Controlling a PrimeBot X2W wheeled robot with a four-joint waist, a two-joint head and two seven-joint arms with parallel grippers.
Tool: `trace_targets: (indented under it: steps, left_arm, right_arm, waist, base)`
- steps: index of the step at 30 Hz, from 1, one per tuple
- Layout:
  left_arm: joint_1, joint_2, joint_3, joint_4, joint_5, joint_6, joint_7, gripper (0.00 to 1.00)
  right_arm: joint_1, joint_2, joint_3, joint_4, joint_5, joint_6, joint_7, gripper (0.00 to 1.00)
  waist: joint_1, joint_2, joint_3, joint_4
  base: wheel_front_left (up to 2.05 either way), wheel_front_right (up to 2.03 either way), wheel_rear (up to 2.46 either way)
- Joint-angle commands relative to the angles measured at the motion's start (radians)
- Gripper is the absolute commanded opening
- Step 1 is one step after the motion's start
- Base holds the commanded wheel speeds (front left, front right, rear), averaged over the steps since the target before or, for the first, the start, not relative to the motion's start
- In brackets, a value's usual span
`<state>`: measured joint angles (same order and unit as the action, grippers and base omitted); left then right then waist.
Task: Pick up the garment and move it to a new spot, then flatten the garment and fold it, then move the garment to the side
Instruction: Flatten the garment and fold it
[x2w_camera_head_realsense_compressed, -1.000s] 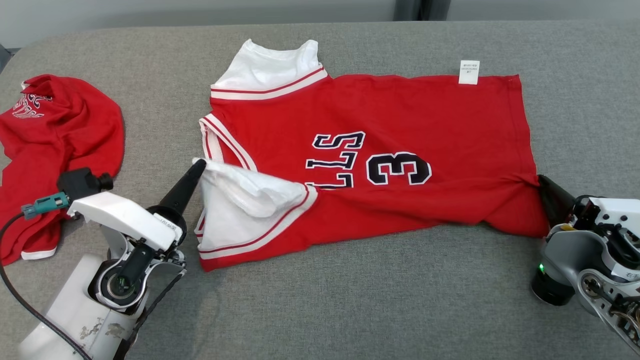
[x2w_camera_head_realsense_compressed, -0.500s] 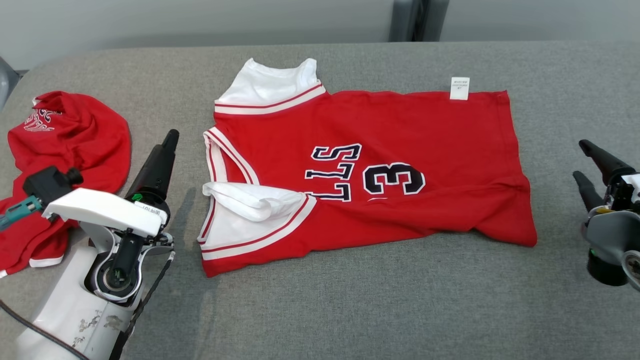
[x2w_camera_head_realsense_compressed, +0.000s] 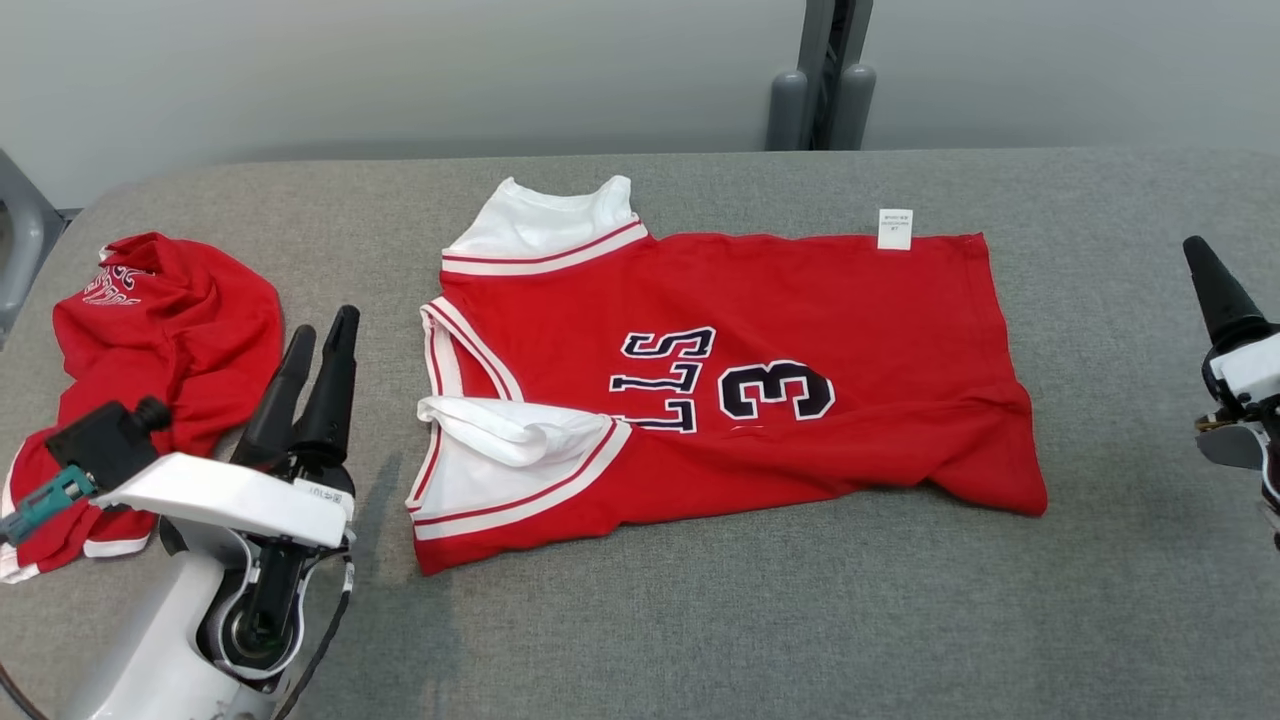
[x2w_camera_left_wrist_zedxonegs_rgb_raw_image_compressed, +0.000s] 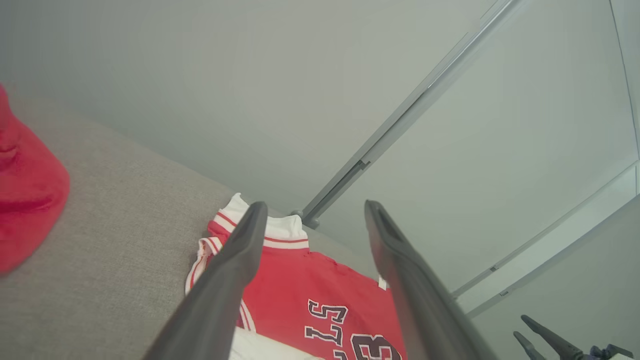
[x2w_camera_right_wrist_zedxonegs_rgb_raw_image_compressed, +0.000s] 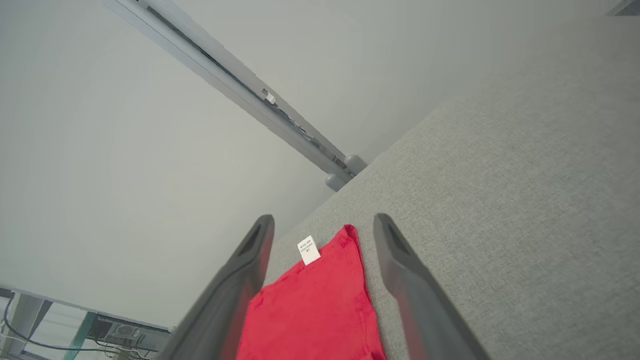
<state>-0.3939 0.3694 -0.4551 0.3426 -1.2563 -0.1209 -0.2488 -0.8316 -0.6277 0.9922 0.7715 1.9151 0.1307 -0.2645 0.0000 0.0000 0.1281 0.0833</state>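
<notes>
Head view has the red jersey (x2w_camera_head_realsense_compressed: 720, 380) lying spread in the middle of the grey padded table (x2w_camera_head_realsense_compressed: 700, 620), its neck end toward 9 o'clock and its hem toward 3 o'clock, with the dark number 3 (x2w_camera_head_realsense_compressed: 775, 390) and the lettering reading sideways. One white sleeve (x2w_camera_head_realsense_compressed: 545, 225) lies flat at the jersey's 11 o'clock corner, and the other white sleeve (x2w_camera_head_realsense_compressed: 500, 440), at 8 o'clock, is doubled over onto the red cloth in a loose fold. A small white label (x2w_camera_head_realsense_compressed: 895, 228) sticks out from the far edge at 1 o'clock, and the hem corner at 4 o'clock is puckered into a few creases. A second red garment (x2w_camera_head_realsense_compressed: 160, 320) sits crumpled at the table's 9 o'clock edge, well apart from the jersey. The left gripper (x2w_camera_head_realsense_compressed: 326, 325) stands at 8 o'clock between that heap and the jersey, fingers pointing toward 12 o'clock, touching neither. Left wrist view shows its two dark fingers spread wide with nothing between them, the jersey's collar end on the table beyond them. Right wrist view shows the right gripper (x2w_camera_right_wrist_zedxonegs_rgb_raw_image_compressed: 324, 222) spread just as wide and empty, with the labelled hem corner on the table past its fingers; from the head camera it is off at 3 o'clock, clear of the hem. A grey post (x2w_camera_head_realsense_compressed: 825, 90) rises behind the table at 12 o'clock.
</notes>
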Motion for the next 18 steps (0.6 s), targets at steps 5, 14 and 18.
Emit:
trace_targets:
  steps: [5, 14, 18]
  left_arm:
    - [0.057, -0.007, 0.021, -0.043, 0.114, 0.046, -0.014, 1.00]
    - [0.140, -0.066, 0.061, -0.086, 0.298, 0.078, -0.016, 1.00]
    - [0.176, -0.094, 0.072, -0.069, 0.366, 0.092, -0.015, 1.00]
  right_arm:
    - [0.121, 0.055, -0.241, -0.007, -0.405, 0.000, -0.002, 1.00]
    - [0.386, 0.186, -0.645, -0.149, -1.002, 0.000, -0.001, 1.00]
    - [0.512, 0.275, -0.779, -0.235, -1.210, 0.000, -0.002, 1.00]
  waist:
    - [0.0000, 0.0000, -0.009, 0.001]
    - [0.0000, 0.0000, -0.013, 0.003]
    - [0.0000, 0.0000, -0.016, 0.003]
  base:
    - [0.00, 0.00, 0.00]
    - [0.00, 0.00, 0.00]
    - [0.00, 0.00, 0.00]
